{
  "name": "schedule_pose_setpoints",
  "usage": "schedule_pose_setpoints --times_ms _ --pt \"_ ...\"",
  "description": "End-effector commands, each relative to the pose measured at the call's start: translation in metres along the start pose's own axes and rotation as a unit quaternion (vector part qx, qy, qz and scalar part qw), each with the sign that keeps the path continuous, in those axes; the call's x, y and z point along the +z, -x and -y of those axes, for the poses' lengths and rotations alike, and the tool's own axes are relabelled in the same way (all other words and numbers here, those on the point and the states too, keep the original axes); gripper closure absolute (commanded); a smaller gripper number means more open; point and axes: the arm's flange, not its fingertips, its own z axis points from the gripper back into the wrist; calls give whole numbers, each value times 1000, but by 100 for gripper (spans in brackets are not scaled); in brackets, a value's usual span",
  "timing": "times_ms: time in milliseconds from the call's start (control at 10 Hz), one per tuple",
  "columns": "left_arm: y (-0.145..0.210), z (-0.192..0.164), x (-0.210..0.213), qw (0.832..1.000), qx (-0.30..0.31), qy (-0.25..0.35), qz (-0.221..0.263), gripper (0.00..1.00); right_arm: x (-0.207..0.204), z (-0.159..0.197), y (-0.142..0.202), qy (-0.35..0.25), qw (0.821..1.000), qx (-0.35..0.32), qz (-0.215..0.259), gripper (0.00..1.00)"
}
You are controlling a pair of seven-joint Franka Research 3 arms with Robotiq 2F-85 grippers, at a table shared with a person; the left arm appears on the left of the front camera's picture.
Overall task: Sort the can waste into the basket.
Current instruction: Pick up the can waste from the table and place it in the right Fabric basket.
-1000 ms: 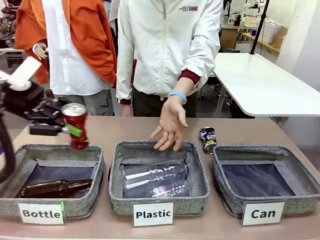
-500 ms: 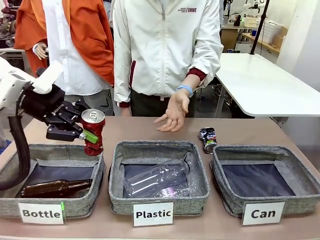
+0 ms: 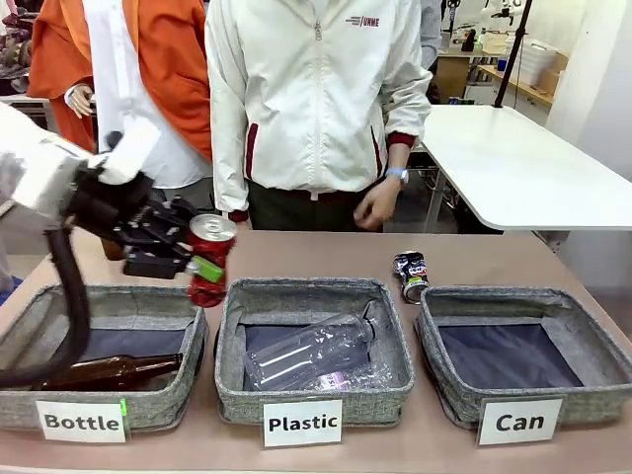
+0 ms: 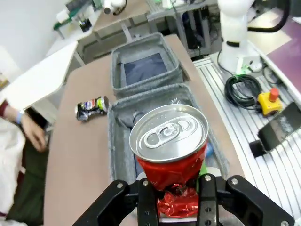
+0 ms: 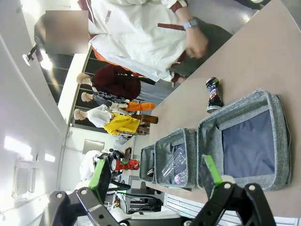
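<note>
Now, across the table (image 3: 296,255), the Can basket (image 3: 592,393) at your far right holds no can yet, so both remain to be sorted. In the last second the person's hand (image 3: 378,205) has pulled back from the Plastic basket (image 3: 229,385) to hang at their side, so I judge the way across is free. Your left gripper (image 3: 202,269), pinching the red can (image 3: 213,235), has travelled from over the Bottle basket (image 3: 158,403) to the gap between it and the Plastic one; that still leaves a whole basket to cross. The black can (image 3: 411,276) lies untouched on the table just behind the Can basket's left corner. The left wrist view shows what the front cannot: the fingers squeeze the red can (image 4: 168,141) at its crumpled lower part, top up. The right wrist view shows your right gripper (image 5: 155,173) spread wide and holding nothing.
</note>
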Motion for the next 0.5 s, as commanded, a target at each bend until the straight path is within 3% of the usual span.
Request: schedule_pose_setpoints --times_ms 0,100,200,400 --pt "-40 -25 -56 999 -43 0 -8 73 -1 -1 -2 -14 1000 12 8 0" --pt "-63 -51 -88 996 -85 -7 -10 73 0 0 0 0 1000 0 0 0" --pt "-88 -74 -125 992 -127 -3 -9 73 39 -17 6 17 999 45 -24 0" --pt "-138 -97 -204 982 -186 2 -7 73 107 -17 19 74 991 74 -87 0"
